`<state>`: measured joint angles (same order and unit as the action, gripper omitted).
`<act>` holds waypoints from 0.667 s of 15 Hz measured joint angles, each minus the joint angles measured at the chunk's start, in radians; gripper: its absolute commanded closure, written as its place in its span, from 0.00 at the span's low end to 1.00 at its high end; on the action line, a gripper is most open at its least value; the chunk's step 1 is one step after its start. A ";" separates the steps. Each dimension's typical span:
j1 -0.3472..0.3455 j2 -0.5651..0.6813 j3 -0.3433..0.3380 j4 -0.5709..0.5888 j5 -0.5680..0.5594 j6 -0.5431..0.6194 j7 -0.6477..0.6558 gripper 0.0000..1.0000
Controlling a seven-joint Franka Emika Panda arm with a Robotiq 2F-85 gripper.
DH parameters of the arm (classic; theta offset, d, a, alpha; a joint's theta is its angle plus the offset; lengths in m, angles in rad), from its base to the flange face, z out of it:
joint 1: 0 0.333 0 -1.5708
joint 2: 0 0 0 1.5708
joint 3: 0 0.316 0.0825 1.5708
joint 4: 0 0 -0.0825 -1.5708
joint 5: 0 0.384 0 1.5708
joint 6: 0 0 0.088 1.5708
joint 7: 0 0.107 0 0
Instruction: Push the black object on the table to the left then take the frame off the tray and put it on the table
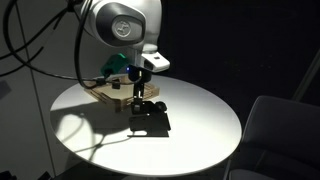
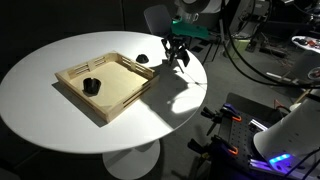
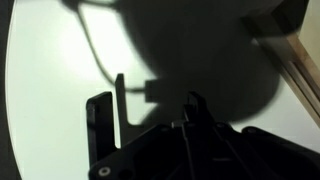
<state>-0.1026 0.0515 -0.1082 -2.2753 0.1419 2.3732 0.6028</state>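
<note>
The frame (image 2: 185, 60) hangs in my gripper (image 2: 177, 50) just beyond the tray's right corner, low over the white table (image 2: 60, 130). In an exterior view the gripper (image 1: 141, 95) holds the frame (image 1: 150, 106) over its dark shadow. In the wrist view the jaws (image 3: 190, 100) look shut, and the black plate (image 3: 102, 130) juts out to the left. The black object (image 2: 143, 58) sits on the table by the tray's far rim, left of the gripper. The wooden tray (image 2: 76, 97) is in both exterior views (image 1: 108, 95). I cannot tell if the frame touches the table.
A small black block (image 2: 90, 86) stands inside the tray. A dark chair (image 1: 280, 130) stands by the table's edge. Lab gear and cables (image 2: 270, 130) fill the floor beside the table. The tray's edge (image 3: 290, 50) shows at the wrist view's upper right.
</note>
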 measured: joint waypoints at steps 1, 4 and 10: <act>0.000 0.004 0.000 0.001 0.005 0.000 -0.007 0.98; 0.000 0.011 0.000 0.002 0.006 -0.001 -0.011 0.98; 0.000 0.017 -0.002 0.002 0.004 -0.018 -0.003 0.98</act>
<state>-0.1026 0.0689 -0.1098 -2.2735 0.1455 2.3547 0.6001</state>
